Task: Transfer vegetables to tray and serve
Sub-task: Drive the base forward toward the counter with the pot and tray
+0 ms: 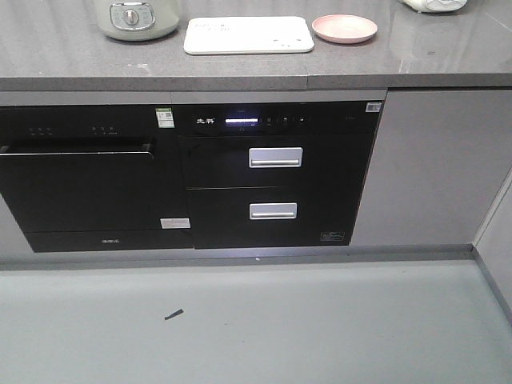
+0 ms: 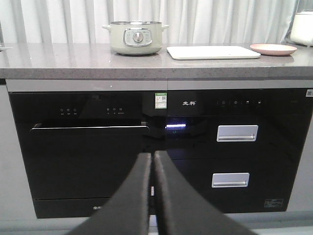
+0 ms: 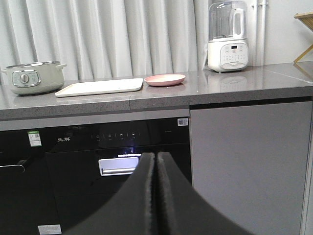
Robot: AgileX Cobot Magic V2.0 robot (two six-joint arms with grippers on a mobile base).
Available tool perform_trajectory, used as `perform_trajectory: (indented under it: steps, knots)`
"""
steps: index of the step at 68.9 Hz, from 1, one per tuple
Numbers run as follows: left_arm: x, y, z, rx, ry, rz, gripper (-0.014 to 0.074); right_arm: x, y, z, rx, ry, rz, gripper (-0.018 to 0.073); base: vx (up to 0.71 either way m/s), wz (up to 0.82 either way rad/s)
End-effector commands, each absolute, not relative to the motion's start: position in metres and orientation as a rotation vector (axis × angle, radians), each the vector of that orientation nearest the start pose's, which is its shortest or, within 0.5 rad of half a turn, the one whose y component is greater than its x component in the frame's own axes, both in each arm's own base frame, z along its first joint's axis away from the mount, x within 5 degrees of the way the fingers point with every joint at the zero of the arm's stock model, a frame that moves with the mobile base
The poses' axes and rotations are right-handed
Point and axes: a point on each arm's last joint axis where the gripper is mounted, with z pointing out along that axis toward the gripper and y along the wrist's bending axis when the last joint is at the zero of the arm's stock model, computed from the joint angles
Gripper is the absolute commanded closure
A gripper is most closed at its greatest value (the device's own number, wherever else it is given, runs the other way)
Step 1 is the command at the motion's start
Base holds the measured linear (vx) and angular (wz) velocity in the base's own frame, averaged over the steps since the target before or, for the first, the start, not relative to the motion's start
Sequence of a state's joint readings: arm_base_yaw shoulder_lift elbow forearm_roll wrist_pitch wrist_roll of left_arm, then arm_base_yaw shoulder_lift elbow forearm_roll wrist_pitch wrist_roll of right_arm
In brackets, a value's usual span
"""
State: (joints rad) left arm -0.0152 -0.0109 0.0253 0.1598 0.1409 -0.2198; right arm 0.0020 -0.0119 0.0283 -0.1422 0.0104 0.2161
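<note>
The tray (image 1: 248,38) was a flat, cream-white rectangle with rounded corners. It lay on the grey speckled counter (image 1: 240,70), between a pale green round pot (image 2: 135,37) and a round pink plate (image 1: 344,28), just beside both. The print on the tray was too faint to read. From the wrist views the tray and the plate were seen almost edge-on, so their top surfaces were hard to make out.

Under the counter stood glossy black appliance fronts with two silver rectangular drawer handles (image 1: 275,158). In the front view the pot was cut off by the top edge.

The left gripper (image 2: 152,155) had its dark, matte fingers (image 2: 139,188) pressed together, with nothing between them. The right gripper (image 3: 155,155) was closed in the same way and also held nothing. Both were low, in front of the black fronts and well apart from the tray. A white blender (image 3: 227,36) stood further along the counter, before pale pleated curtains (image 3: 122,34).
</note>
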Motion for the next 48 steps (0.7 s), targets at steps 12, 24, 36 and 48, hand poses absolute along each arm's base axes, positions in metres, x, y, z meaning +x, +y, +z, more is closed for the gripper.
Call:
perform_trajectory:
  steps: [12,24,36,48]
  knots:
    - [0.0567,0.0001,0.1911,-0.045,1.574,-0.052,0.0602,0.0561,0.0007,0.2059,0.046,1.441,0.064,0.0562,0.12,-0.01]
    - [0.0567,0.0001,0.1911,-0.045,1.574,-0.052,0.0602,0.0561,0.0007,0.2059,0.046,1.441,0.064,0.0562,0.11,-0.05]
    - [0.0567,0.0001,0.1911,-0.045,1.574,-0.052,0.0602,0.0561,0.0007,0.2059,0.046,1.441,0.064,0.0562,0.1,-0.07]
    - [0.0567,0.0001,0.1911,-0.045,1.574,-0.052,0.0602,0.0561,0.0007,0.2059,0.046,1.441,0.064,0.0562,0.1,-0.04]
